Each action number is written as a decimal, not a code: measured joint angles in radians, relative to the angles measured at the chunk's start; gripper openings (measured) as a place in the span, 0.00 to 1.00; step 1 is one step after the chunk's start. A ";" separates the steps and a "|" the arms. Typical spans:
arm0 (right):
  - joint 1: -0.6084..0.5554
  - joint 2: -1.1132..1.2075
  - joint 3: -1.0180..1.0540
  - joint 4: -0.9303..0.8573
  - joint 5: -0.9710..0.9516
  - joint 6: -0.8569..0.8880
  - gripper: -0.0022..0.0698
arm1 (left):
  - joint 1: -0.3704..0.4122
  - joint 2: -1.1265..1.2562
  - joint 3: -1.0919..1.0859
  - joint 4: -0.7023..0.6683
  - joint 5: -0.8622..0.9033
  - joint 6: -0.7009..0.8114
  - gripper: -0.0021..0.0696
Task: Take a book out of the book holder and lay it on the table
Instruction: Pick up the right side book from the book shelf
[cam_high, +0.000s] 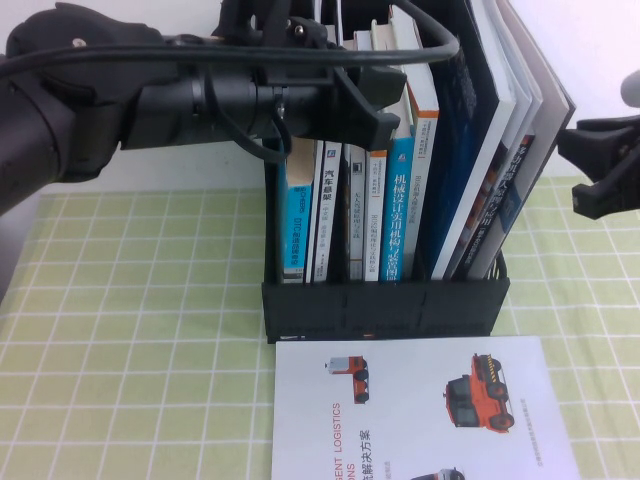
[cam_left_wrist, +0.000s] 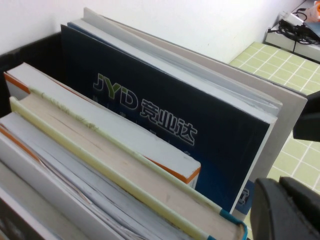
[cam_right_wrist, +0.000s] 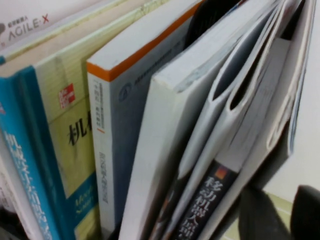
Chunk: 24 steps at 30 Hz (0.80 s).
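Note:
The black book holder (cam_high: 385, 310) stands on the green grid table (cam_high: 130, 330), packed with upright books. The book, a large thin one with a plain grey back (cam_high: 541, 150), leans outermost at the holder's right end; its cover is hidden. It also shows in the left wrist view (cam_left_wrist: 292, 107) and the right wrist view (cam_right_wrist: 265, 145). My left gripper (cam_high: 385, 105) hovers shut and empty above the blue-spined paperbacks (cam_high: 400, 200); its fingers (cam_left_wrist: 280, 212) show in the left wrist view. My right gripper (cam_high: 577, 165) is open and empty just right of the leaning book, with both fingers (cam_right_wrist: 257, 215) beside the book's top right corner.
A white brochure (cam_high: 420, 410) picturing orange vehicles lies flat on the table in front of the holder. A dark-blue "JYD" magazine (cam_left_wrist: 165, 120) stands inside the grey-backed one. A white wall is behind the holder.

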 joint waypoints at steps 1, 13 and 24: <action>0.000 0.006 -0.002 0.000 0.005 0.009 0.26 | 0.000 0.000 0.000 0.000 0.000 0.000 0.03; 0.000 0.047 -0.027 0.000 0.014 0.047 0.26 | 0.000 0.000 0.000 -0.005 0.006 0.000 0.03; 0.000 0.260 -0.177 0.000 0.091 0.124 0.18 | 0.000 0.000 0.000 -0.007 0.006 0.000 0.03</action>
